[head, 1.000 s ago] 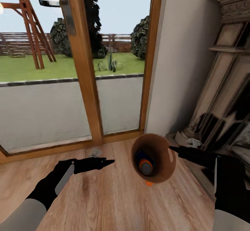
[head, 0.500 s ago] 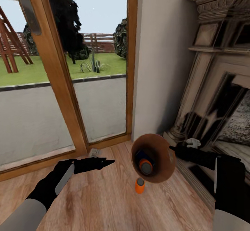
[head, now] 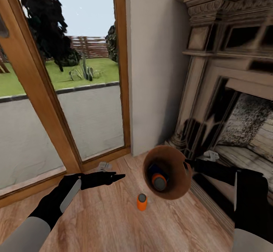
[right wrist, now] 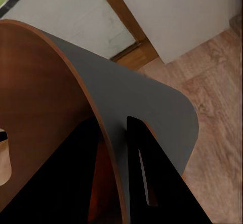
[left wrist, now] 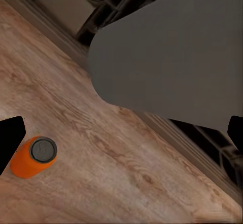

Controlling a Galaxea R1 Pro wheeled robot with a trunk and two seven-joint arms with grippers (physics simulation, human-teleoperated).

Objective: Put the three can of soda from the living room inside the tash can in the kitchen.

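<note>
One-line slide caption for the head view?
Right gripper holds trash can with two cans inside; orange can on floor.

The floor (head: 113, 214) was light, grained wood with a soft sheen, and the door frame (head: 38, 92) looked like warm varnished timber. The bin (head: 178, 183) showed smooth brown wood inside and matt grey outside, while the orange can (head: 141, 202) had a dull metal top.

Light wood floor (head: 110, 221), planks with brown grain. Orange can (head: 142, 202) stands upright on floor, silver top up, near fireplace edge. Same can seen from left wrist, on bare boards. Small grey thing (head: 104, 166) seen just by glass door frame is part of left gripper.
</note>
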